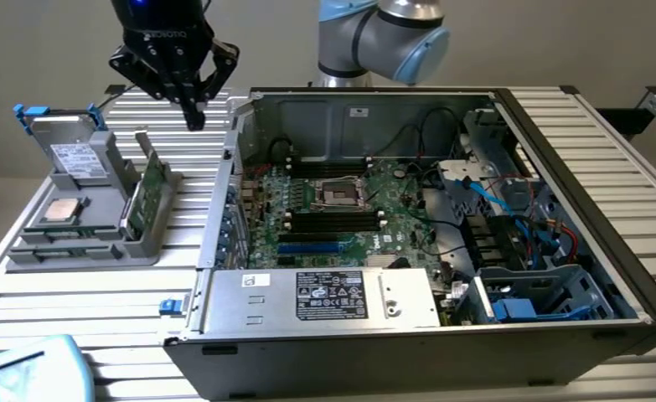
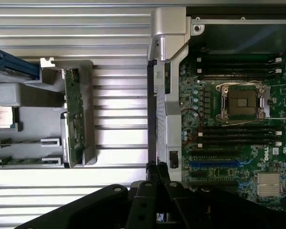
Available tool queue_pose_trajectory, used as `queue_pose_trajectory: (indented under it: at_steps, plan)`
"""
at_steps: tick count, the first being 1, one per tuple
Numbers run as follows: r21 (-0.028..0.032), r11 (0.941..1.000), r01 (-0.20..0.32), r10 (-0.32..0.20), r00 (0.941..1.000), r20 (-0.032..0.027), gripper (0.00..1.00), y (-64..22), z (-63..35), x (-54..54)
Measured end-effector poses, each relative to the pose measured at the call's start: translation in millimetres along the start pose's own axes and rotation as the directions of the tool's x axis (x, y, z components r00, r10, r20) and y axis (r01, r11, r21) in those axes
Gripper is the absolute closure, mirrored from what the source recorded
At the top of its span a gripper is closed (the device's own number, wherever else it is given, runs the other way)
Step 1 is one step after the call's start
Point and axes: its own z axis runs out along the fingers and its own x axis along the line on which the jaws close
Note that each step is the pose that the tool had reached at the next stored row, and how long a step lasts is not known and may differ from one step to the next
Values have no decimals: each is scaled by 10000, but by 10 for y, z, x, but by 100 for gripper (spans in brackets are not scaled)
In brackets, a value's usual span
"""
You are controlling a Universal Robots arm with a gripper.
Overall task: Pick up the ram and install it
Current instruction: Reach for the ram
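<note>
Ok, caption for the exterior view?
Shut pincer hovers near the ram, upright in its gray holder beside the open computer case.

Black claw [image 1: 197, 120] with pale lettering; silver arm [image 1: 351, 42] with light-blue joint caps

two upright ram [image 1: 147, 194] sticks, one processor [image 1: 62, 211], one open case [image 1: 417, 364], one tray [image 1: 37, 260]

Free room above the ram [image 1: 147, 197]; case wall [image 1: 218, 226] rises beside it.
</note>
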Motion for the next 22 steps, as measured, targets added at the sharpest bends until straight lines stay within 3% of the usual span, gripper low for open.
queue_pose_trajectory:
  at_steps: [8,22]
  plan:
    - [-1,10000,37,-37,10000,-9,89,-38,2,308]
    - [0,10000,68,-68,9999,-80,89,-96,2,853]
